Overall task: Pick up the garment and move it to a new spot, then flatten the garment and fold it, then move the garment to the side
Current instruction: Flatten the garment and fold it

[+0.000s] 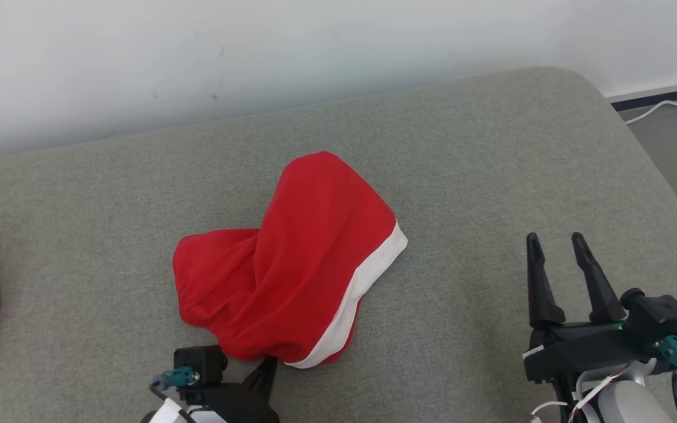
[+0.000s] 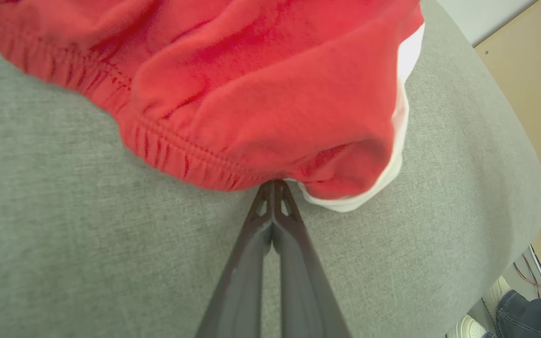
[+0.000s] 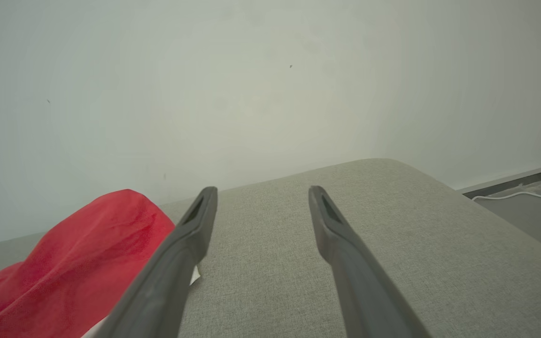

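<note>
A: Support surface?
B: Grey upholstered cushion [image 1: 491,176], set against white wall [image 1: 256,47].
A: Garment location?
B: Red garment [image 1: 291,264] with white trim, crumpled near cushion centre.
A: Left tool [image 1: 265,367] state?
B: Pressed together. Tips touching elastic waistband at garment's near edge. Cloth caught between fingers or not: cannot tell.
A: Right tool [image 1: 556,241]?
B: Spread wide, empty. Over bare cushion, well apart from garment, on its right.

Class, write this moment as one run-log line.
left gripper: shut on garment hem | right gripper: open, apart | garment: crumpled on cushion
</note>
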`<state>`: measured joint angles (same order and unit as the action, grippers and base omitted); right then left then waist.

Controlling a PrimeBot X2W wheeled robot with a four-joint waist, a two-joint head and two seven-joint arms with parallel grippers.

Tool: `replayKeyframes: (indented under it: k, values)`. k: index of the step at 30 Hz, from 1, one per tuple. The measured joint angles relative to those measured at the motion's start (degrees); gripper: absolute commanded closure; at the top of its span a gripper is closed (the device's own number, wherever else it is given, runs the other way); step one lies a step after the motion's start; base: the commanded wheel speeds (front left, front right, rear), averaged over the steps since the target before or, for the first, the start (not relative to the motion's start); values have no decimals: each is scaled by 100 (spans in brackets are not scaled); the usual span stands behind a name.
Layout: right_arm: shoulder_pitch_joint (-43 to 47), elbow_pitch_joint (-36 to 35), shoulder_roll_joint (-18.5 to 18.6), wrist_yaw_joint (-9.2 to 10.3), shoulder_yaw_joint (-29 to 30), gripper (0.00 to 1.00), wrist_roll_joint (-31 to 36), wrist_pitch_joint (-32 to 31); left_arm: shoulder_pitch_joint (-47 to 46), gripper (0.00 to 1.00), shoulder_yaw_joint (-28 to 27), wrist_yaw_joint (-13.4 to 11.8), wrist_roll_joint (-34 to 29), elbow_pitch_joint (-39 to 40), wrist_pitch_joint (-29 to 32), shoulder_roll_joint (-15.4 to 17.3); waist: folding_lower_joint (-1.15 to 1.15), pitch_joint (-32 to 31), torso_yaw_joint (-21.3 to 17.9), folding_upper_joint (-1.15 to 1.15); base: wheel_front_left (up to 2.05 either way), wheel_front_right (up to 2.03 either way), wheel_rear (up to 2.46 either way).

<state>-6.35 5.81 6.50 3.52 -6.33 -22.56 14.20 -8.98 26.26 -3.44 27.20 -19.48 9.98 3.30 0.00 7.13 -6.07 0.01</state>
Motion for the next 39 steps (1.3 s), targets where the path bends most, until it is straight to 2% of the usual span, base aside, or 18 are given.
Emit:
replayKeyframes:
  k: [7,8,9,16,22,27,34,37,38,39]
  values:
    - [62,-23,2,2,118,0,-1,1,-80,100,-152,-12,-10,230,-41,244,0,12,151,0,0,0,0]
    - [59,-20,-2,2,100,0,-1,1,-75,3,-143,-9,-10,230,-15,282,0,9,174,0,0,0,0]
    - [60,-20,-11,2,96,0,-1,1,-75,0,-75,-2,-24,213,51,309,-1,6,192,0,0,0,0]
    - [47,-15,-31,1,43,0,-1,1,-52,0,199,196,-68,100,211,305,-1,3,235,0,0,0,0]
    - [21,-14,-31,0,42,0,0,2,-82,0,129,349,42,68,156,227,-1,21,223,0,0,0,0]
    - [-14,-13,-45,-9,4,0,5,2,-140,0,44,365,233,-42,110,204,-1,39,182,-1,0,0,0]
    - [-16,-16,-44,-33,18,0,7,42,-350,0,113,646,318,-101,24,114,0,100,113,0,0,0,0]
    - [-16,-18,-44,-33,23,0,7,42,-449,0,144,657,336,-142,-23,89,-1,121,97,-1,0,0,0]
    - [-16,-18,-44,-33,24,0,7,42,-459,5,146,657,337,-152,-56,87,0,126,93,0,0,0,0]
    - [-16,-18,-44,-33,24,0,7,42,-465,53,153,664,345,-168,-73,87,-1,131,90,-1,0,0,0]
